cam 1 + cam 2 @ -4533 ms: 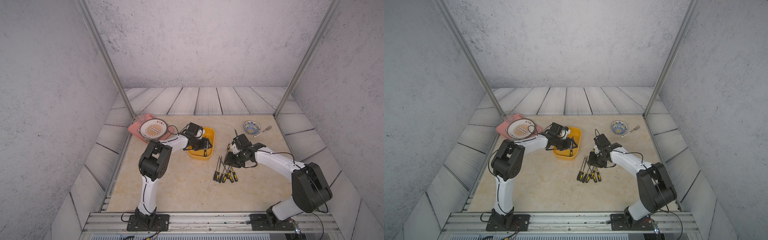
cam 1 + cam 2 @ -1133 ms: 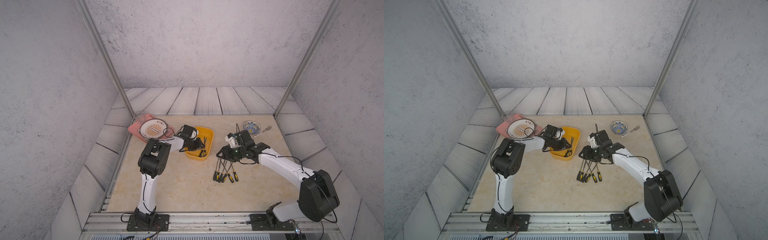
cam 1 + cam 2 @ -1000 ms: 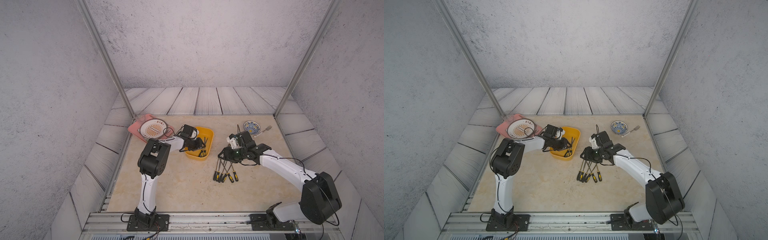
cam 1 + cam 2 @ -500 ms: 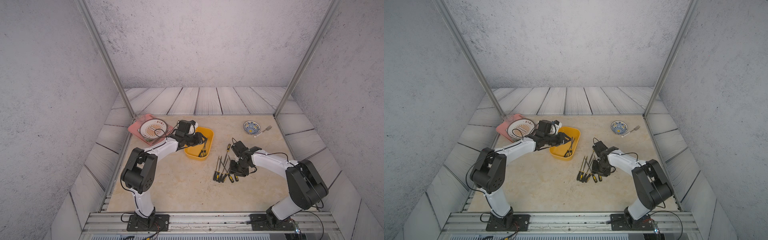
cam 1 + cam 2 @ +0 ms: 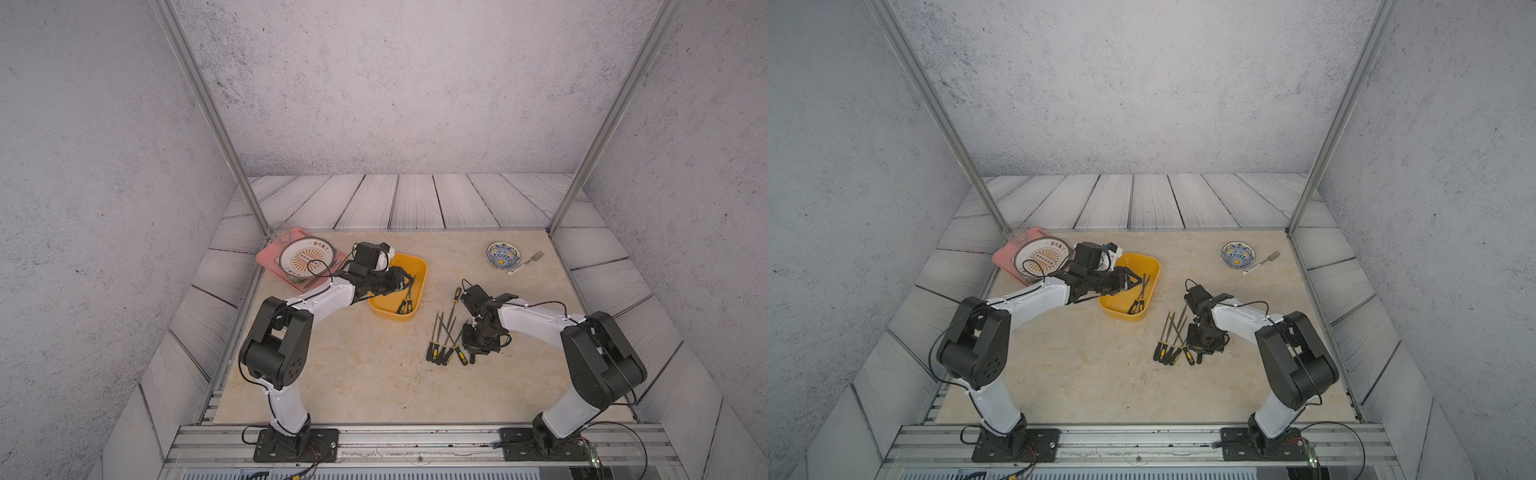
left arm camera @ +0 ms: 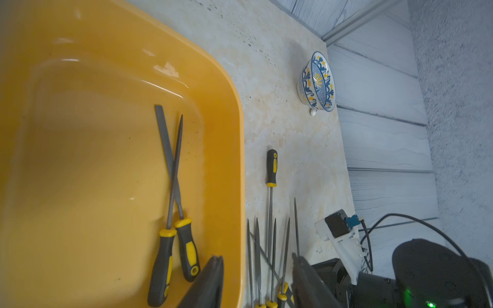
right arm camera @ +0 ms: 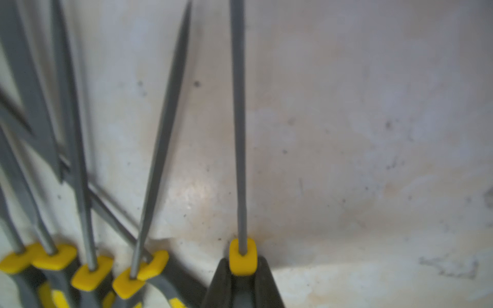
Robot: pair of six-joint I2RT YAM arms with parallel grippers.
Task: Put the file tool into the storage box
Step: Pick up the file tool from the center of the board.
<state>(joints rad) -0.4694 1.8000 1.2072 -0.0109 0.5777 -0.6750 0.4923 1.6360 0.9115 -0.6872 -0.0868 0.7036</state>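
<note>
The storage box (image 5: pixel 417 266) is a yellow tub with two files (image 5: pixel 405 301) crossed inside it, seen close in the left wrist view (image 6: pixel 173 186). My left gripper (image 5: pixel 409 280) hovers over the box's middle, open and empty (image 6: pixel 257 280); one finger is above the box floor and the other is past the box rim (image 6: pixel 236 133). Several black-and-yellow files (image 5: pixel 442 340) lie fanned on the table to the right of the box. My right gripper (image 5: pixel 473 353) is down at their handle ends, shut on the yellow collar of one file tool (image 7: pixel 238 133), which points straight away from the jaws (image 7: pixel 242 266).
One more file (image 5: pixel 455 299) lies apart, its handle toward the back. A pink tray (image 5: pixel 266 259) carrying a round plate (image 5: pixel 306 257) sits at the back left, behind my left arm. A blue patterned bowl (image 5: pixel 503 254) and a fork (image 5: pixel 525 262) rest at the back right.
My right gripper came down to the handle ends of the files and shut on one handle. The left gripper's jaws partly closed above the box.
</note>
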